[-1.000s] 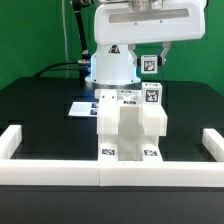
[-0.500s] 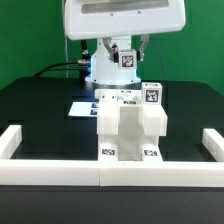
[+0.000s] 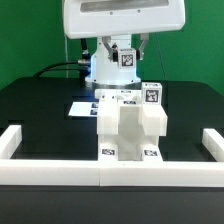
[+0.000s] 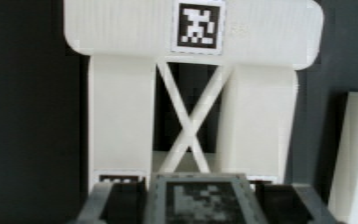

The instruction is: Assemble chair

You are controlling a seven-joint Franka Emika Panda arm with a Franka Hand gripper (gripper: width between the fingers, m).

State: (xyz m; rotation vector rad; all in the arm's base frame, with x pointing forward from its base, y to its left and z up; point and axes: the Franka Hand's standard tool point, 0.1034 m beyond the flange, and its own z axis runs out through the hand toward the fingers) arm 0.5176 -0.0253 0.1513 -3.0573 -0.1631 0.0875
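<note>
Since half a second ago the arm has moved. One arm (image 3: 122, 20) hangs above one chair (image 3: 130, 122), which stands on the table (image 3: 40, 110) against the front rail (image 3: 60, 168). Gripper (image 3: 127, 50) jaw state: partly closed.

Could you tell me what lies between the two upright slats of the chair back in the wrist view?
In the wrist view, a white X-shaped cross brace spans the chair back slats.

The black tabletop (image 3: 40, 110) carried the white chair (image 3: 130, 125) at its near middle, against the white border rails (image 3: 100, 178). The marker board (image 3: 80, 107) lay flat behind it.
</note>
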